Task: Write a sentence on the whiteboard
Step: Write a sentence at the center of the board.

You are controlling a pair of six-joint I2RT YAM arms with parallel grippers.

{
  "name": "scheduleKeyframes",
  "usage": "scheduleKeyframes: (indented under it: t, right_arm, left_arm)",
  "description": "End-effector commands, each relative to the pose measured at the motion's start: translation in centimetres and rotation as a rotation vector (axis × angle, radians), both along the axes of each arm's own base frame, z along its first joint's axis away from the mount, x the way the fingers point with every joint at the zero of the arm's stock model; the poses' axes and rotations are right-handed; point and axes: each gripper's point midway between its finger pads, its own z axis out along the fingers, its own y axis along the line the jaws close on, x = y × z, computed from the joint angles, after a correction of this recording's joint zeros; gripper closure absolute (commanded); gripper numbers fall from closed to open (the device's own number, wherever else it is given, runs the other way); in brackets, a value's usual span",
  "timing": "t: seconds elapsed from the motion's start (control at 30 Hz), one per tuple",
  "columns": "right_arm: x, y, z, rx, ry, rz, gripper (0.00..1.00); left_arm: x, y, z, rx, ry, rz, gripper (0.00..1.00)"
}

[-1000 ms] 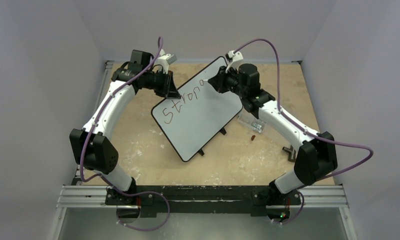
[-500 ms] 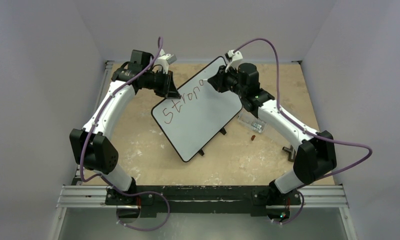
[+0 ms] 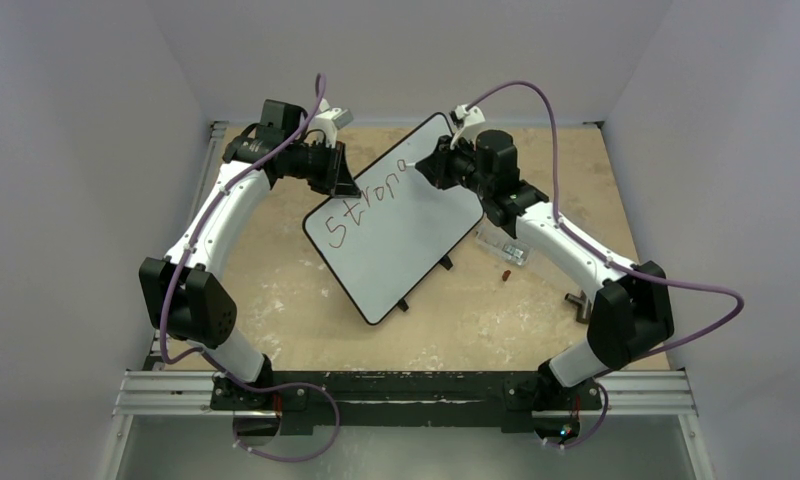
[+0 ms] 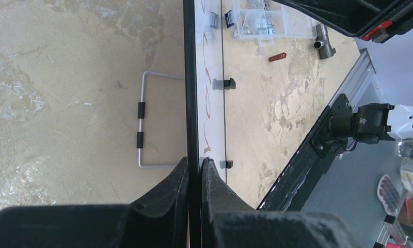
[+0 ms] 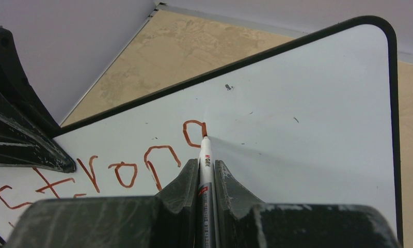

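The whiteboard (image 3: 401, 240) stands tilted up on the table, its top edge pinched by my left gripper (image 3: 348, 186), which is shut on its black rim (image 4: 192, 77). The sentence (image 3: 361, 208) reads "stron" in reddish-brown, with a half-formed letter (image 5: 193, 133) after it. My right gripper (image 5: 206, 164) is shut on a white marker (image 5: 205, 155), whose tip touches the board at that last letter. From above, the right gripper (image 3: 423, 168) sits at the board's upper right part.
A clear plastic box (image 3: 506, 245) of small parts lies right of the board, with a red cap (image 3: 505, 271) and a metal fitting (image 3: 579, 305) nearby. A wire stand (image 4: 142, 124) lies on the table behind the board. Walls enclose the table.
My right gripper with the marker has shifted slightly down. The left arm and the board have stayed still.
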Motion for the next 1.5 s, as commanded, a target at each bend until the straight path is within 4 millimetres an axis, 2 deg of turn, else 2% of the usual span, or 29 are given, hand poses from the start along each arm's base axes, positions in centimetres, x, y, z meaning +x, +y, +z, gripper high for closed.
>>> scheduleKeyframes:
  t: [0.0,0.53,0.73,0.97,1.17,1.27,1.37,1.47]
  right_arm:
    - [-1.0,-0.1,-1.1,-0.011,0.023,0.02,1.0]
    - [-3.0,-1.2,-4.3,-0.057,0.083,0.027,1.0]
    - [-3.9,-0.8,-4.5,-0.039,0.104,0.065,1.0]
    - [-4.6,0.3,-3.7,-0.004,0.109,0.128,1.0]
    - [-4.3,0.7,-1.8,0.024,0.081,0.138,1.0]
    - [-4.3,1.1,0.3,0.049,0.044,0.154,1.0]
    - [-5.2,1.1,3.2,0.1,-0.016,0.183,1.0]
    - [-7.0,0.0,7.7,0.171,-0.15,0.173,1.0]
  left_arm:
    - [0.6,-0.2,3.9,-0.018,-0.212,-0.044,1.0]
    - [0.6,-0.3,4.0,-0.02,-0.214,-0.044,1.0]
    - [0.5,-0.3,4.0,-0.022,-0.213,-0.045,1.0]
    - [0.5,-0.3,4.1,-0.023,-0.214,-0.044,1.0]
    - [0.5,-0.3,4.2,-0.024,-0.217,-0.045,1.0]
    - [0.5,-0.3,4.2,-0.025,-0.217,-0.045,1.0]
    - [0.5,-0.3,4.2,-0.024,-0.217,-0.043,1.0]
    - [0.5,-0.3,4.2,-0.023,-0.217,-0.043,1.0]
